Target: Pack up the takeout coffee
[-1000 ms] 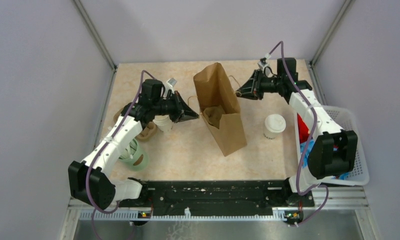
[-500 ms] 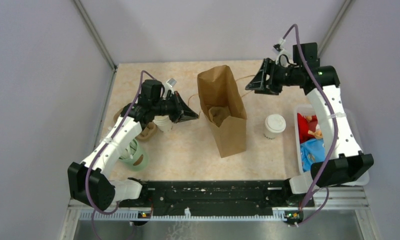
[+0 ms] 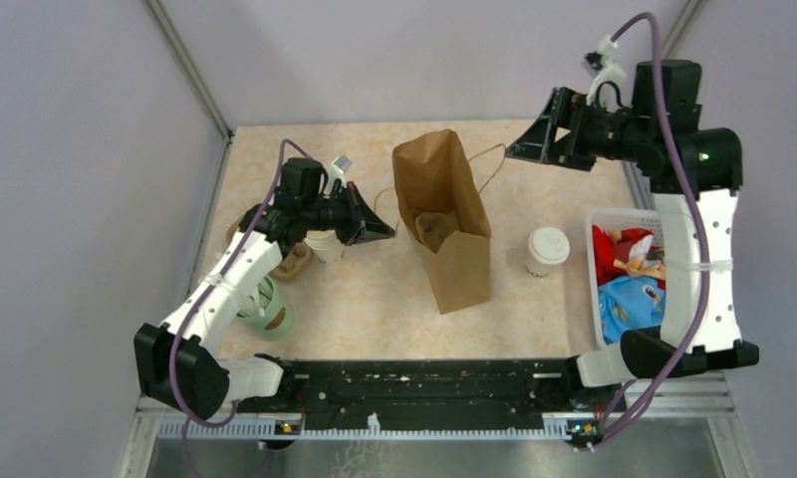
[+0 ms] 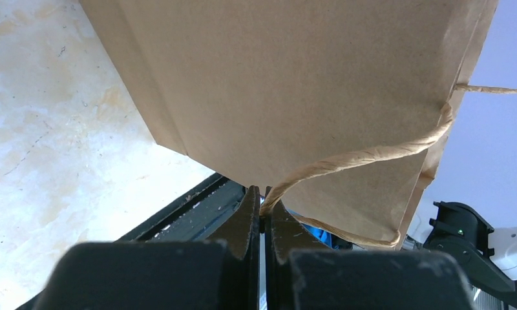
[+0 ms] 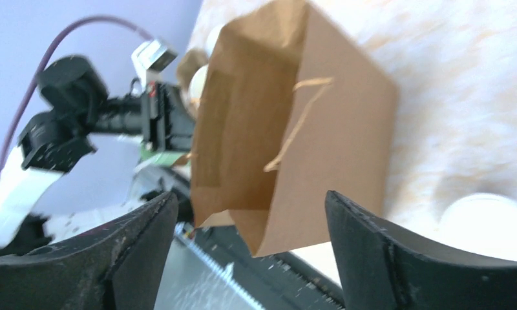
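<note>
A second earlier the right gripper [image 3: 514,152] sat close against the far side of the paper bag [image 3: 464,274], at its right handle [image 3: 490,164]. Since then it had let go, lifted and drawn back toward the far right corner. Its fingers now stood wide apart with nothing between them, and its wrist view looked down on the bag from a distance.

The left gripper [image 3: 387,232] had not moved. It stayed clamped on the bag's left handle [image 4: 366,155], the twine pinched between its closed tips, so the bag stood upright with its mouth open. Something brown [image 3: 434,227] already lay inside.

The coffee [image 3: 547,249] sat lidded on the table, just right of the bag and left of the white basket [image 3: 614,213], untouched.

We judged that the bag-opening step was finished. The right arm was now free to come down over the coffee, while the left hand's hold kept the bag steady for loading.
</note>
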Robot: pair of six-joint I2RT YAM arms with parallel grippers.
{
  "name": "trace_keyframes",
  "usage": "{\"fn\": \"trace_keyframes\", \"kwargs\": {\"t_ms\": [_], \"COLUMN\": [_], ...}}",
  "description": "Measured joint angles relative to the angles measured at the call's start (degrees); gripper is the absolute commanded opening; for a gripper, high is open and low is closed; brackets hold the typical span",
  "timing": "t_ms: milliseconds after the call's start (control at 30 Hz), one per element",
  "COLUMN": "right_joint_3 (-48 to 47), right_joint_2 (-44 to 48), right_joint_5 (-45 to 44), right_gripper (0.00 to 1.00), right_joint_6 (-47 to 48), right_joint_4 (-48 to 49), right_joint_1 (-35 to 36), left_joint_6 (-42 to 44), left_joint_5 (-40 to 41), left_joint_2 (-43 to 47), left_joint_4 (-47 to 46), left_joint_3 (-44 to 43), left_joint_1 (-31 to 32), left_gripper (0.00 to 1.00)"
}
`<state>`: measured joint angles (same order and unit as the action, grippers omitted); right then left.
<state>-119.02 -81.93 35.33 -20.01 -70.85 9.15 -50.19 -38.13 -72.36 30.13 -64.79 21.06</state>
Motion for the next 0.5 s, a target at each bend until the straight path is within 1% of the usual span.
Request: {"fn": "trace_keyframes", "kwargs": {"t_ms": [67,100,167,200,233,333,400,500], "right_joint_3": [-4.07,-4.98,-4.35,-2.97,-0.57,6.99,12.68,21.53], "right_joint_2": [0.35,0.92,2.23,2.95,3.72,4.31,3.52,1.40], "right_joint_5": [-5.25,-9.57,-18.43,-22.27,-27.17,-35.41,-37.48,-38.05], "right_gripper": [0.89,0.93,0.98,0.99,0.99,0.99,0.99,0.99], "right_joint_6": [0.87,1.60,2.71,2.99,3.13,3.32,3.37,3.41], "right_joint_4": [-1.18,-1.90,-3.87,-4.37,-5.31,-5.99,-6.05,-4.24], "right_joint_1": [-0.50,-0.76,-1.07,-1.07,-1.16,-2.25,-3.17,-3.67], "left_joint_6": [0.17,0.24,0.46,0.61,0.72,0.94,1.07,1.14], "left_joint_5": [-0.07,-0.15,-0.31,-0.44,-0.55,-0.90,-1.31,-1.79], "left_joint_2": [0.00,-0.02,-0.11,-0.20,-0.37,-0.70,-0.92,-1.44], "left_joint_4": [0.09,0.15,0.35,0.50,0.66,0.90,1.03,1.27], "left_joint_3": [-0.22,-0.39,-0.96,-1.38,-1.88,-2.75,-2.95,-2.97], "left_joint_1": [0.00,0.00,0.00,0.00,0.00,0.00,0.00,0.00], "left_gripper": [0.00,0.00,0.00,0.00,0.00,0.00,0.00,0.00]}}
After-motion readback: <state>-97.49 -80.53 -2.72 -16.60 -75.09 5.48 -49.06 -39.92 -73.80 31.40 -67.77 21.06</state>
